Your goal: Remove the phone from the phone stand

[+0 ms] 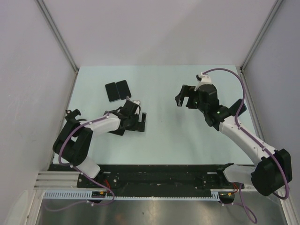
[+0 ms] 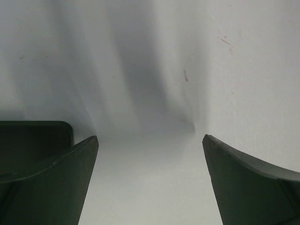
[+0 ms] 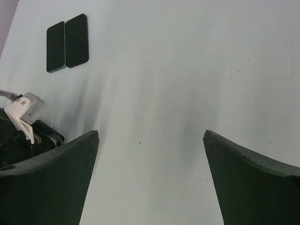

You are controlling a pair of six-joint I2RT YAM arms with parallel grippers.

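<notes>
Two dark flat rectangles lie side by side, touching, at the back left of the pale table: the left one (image 1: 111,92) and the right one (image 1: 123,89). They also show in the right wrist view, the left one (image 3: 56,47) with a bluish edge and the right one (image 3: 77,41) glossy. I cannot tell which is the phone and which the stand. My left gripper (image 1: 143,122) is open and empty, low over the table, in front of the rectangles; it also shows in the left wrist view (image 2: 150,140). My right gripper (image 1: 183,102) is open and empty above the table's middle right; it also shows in the right wrist view (image 3: 151,136).
Grey walls close in the table (image 1: 159,140) on the left, back and right. A dark flat-topped shape (image 2: 35,136) sits behind my left finger; I cannot tell what it is. The left arm's white wrist part (image 3: 23,112) shows in the right wrist view.
</notes>
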